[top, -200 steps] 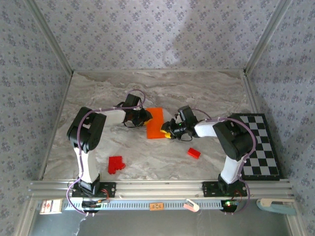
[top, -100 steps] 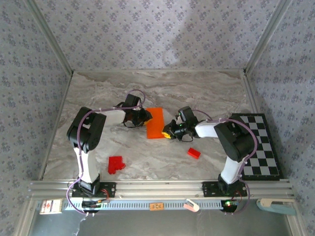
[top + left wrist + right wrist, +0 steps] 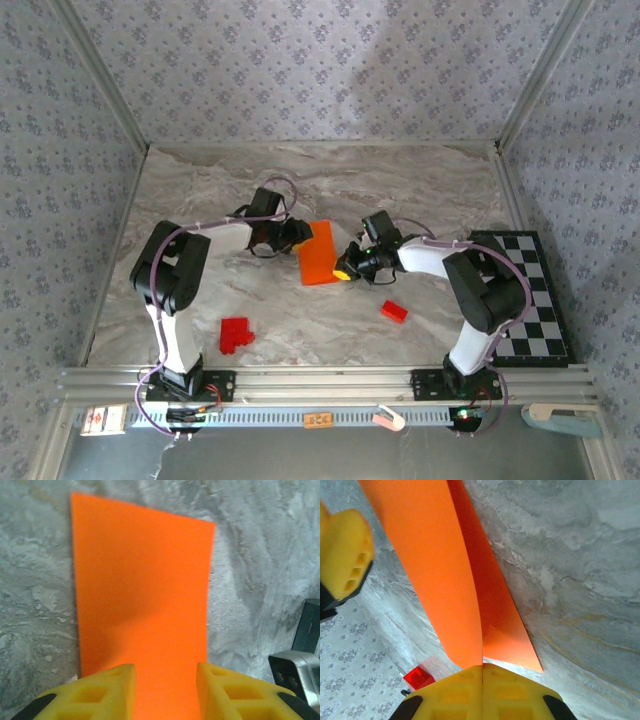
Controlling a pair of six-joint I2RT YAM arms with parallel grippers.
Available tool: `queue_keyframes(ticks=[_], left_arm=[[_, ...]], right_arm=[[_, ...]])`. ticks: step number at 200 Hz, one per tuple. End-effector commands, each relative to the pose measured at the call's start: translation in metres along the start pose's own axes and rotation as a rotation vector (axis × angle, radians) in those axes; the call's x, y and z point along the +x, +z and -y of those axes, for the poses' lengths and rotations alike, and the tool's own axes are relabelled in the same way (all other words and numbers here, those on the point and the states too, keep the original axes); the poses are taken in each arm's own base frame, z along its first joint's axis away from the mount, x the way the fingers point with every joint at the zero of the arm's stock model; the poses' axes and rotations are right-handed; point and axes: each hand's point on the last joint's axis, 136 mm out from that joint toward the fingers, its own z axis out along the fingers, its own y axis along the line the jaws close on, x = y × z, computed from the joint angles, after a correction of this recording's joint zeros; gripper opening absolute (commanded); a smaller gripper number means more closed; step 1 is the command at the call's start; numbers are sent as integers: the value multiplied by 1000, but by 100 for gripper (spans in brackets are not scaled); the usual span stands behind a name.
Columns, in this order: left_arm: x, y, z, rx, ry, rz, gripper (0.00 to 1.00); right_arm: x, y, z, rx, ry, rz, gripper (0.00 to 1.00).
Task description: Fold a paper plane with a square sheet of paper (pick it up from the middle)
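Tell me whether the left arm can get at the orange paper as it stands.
Probably yes: the left gripper sits at the edge of the square sheet of paper, jaws apart, nothing between. The right gripper pinches another edge.

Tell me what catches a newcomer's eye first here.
A bright orange sheet of thin paper at mid-table stands out, one flap lifted. The right gripper is shut on its edge; the left gripper stands open over the opposite side. Small red plastic blocks lie nearer the arms.
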Motion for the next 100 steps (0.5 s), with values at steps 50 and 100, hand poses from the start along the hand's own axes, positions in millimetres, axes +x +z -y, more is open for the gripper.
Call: queue_keyframes(ticks=[50,100], left_arm=[[-10,8,-8,-65,41,-21,33],[1,20,-30,-143,20,-93,27]], right_arm=[[1,-12,-6,37,-32,-7,0],[0,-9,-16,24,-66,-14,0]])
